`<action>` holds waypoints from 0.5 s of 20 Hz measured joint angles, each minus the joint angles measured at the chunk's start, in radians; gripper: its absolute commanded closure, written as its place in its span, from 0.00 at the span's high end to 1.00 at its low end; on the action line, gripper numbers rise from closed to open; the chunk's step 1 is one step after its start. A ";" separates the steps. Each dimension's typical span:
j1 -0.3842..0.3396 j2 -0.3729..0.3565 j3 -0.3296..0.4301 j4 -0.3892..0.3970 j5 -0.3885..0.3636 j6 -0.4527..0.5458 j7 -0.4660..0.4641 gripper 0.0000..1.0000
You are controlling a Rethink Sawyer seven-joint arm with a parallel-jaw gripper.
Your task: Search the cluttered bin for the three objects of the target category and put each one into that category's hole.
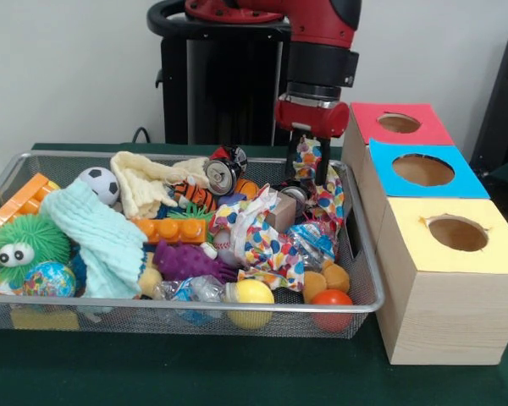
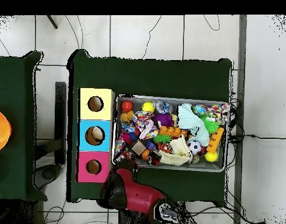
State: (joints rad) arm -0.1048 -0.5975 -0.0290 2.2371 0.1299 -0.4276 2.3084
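Arm: the red and black arm comes down over the far right corner of the wire bin, on the side next to the boxes.
Pincer: the pincer sits low among the clutter at that corner; its dark fingers are partly masked by crumpled patterned wrapping, and it is spread, but whether it has hold of anything cannot be told.
Bin: a mesh tray on the green table, packed full.
Bin contents, left part: orange building block, green fuzzy toy with eyes, small globe ball, pale mint cloth, toy football.
Bin contents, middle: cream cloth, crushed drink can, purple spiky toy.
Bin contents, near right: yellow ball, red ball, both against the front wall.
Boxes: three wooden boxes stand in a row just beside the bin, each with a round hole on top: yellow-topped box nearest, blue-topped box in the middle, red-topped box farthest.
Blue hole: the overhead view shows a pale object inside it.
Target category: cannot be told from the views.
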 measured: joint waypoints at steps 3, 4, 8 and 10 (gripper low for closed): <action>0.037 -0.019 -0.001 0.000 0.038 0.009 0.000 1.00; 0.042 -0.022 -0.001 0.000 0.043 0.009 0.000 1.00; 0.051 -0.035 -0.001 0.000 0.054 0.009 0.000 1.00; 0.047 -0.032 -0.002 0.000 0.054 0.009 0.000 1.00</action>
State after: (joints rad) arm -0.0573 -0.6299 -0.0306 2.2374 0.1841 -0.4190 2.3084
